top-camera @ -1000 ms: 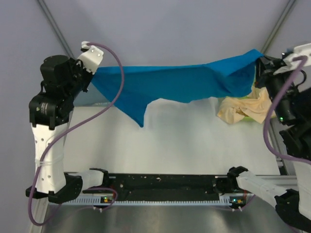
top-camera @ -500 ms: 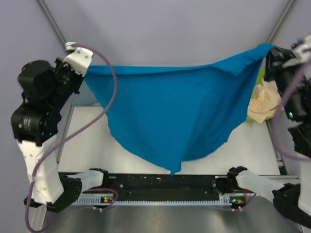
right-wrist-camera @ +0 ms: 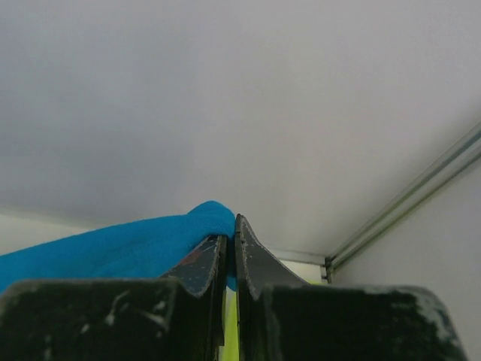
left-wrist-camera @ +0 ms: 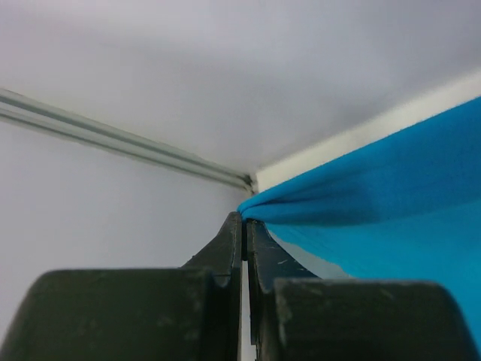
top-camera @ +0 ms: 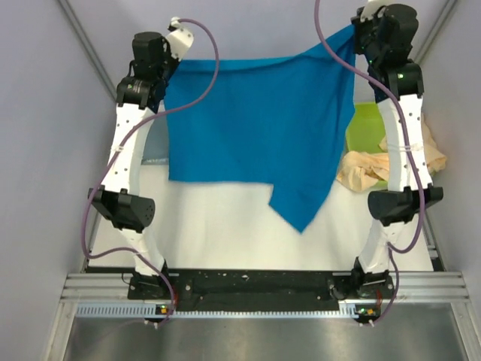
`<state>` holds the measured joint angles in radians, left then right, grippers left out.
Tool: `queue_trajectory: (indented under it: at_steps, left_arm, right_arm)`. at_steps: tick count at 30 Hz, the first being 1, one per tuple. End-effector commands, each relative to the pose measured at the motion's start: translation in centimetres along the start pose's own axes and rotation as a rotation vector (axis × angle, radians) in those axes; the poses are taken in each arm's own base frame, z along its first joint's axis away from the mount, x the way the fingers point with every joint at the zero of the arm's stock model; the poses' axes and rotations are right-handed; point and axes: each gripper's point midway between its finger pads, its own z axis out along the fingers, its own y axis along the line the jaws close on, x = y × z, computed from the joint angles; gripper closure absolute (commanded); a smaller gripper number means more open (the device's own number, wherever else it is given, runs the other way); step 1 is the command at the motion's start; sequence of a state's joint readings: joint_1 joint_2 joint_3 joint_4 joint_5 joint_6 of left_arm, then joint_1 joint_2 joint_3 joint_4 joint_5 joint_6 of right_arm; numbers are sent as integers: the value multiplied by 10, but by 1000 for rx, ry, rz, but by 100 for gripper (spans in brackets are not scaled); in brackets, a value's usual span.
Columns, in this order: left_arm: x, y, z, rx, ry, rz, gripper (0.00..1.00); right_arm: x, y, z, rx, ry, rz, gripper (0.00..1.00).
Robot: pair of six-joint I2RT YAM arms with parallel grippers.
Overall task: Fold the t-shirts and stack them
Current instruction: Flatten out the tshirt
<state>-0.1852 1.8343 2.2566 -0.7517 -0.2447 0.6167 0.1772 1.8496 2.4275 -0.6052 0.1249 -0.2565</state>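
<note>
My left gripper (left-wrist-camera: 244,229) and my right gripper (right-wrist-camera: 231,229) are each pinched tight on a top corner of the blue shirt (top-camera: 255,120), which hangs spread out over the table (top-camera: 225,226), with the cream shirt (top-camera: 361,169) lying in the green tub (top-camera: 366,128).

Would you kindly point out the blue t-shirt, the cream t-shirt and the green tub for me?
blue t-shirt (top-camera: 255,128): top external view, middle of the hanging cloth.
cream t-shirt (top-camera: 358,171): top external view, middle of the crumpled heap.
green tub (top-camera: 367,126): top external view, its bare lime wall.
</note>
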Motion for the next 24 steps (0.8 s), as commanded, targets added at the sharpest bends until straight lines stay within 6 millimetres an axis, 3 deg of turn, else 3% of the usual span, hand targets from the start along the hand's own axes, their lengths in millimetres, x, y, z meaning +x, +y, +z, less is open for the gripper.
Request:
queue_trajectory:
  at_steps: [1,4,7,9,12,14,17,20,24]
  left_arm:
    - [-87,110,-50,-401,-304,-84,100]
    - [-94,119,-48,-456,-320,-42,100]
    - [-92,114,-40,-445,-313,12,100]
    - [-82,100,-31,-400,-289,48,100]
    - [-54,69,-20,-296,-229,96,100]
    - [-22,39,-13,-201,-160,132,100]
    - [31,-5,-19,-57,-63,183,100]
    - [107,-71,-39,192,96,249,100]
    - [207,-147,-78,488,355,253,100]
  right_arm:
    - [-117,-66,-46,154,-375,127,100]
    - [-130,-83,-59,200,-424,109,100]
    - [-127,-85,-73,208,-401,51,100]
    - [-97,-76,-70,172,-301,2,100]
    - [-48,-56,-84,87,-161,-59,100]
    - [-1,-38,-98,27,-51,-77,100]
    - [56,-6,-137,-62,75,-93,100]
    - [115,44,-180,-240,216,-142,100]
    - [215,121,-250,-593,596,-160,100]
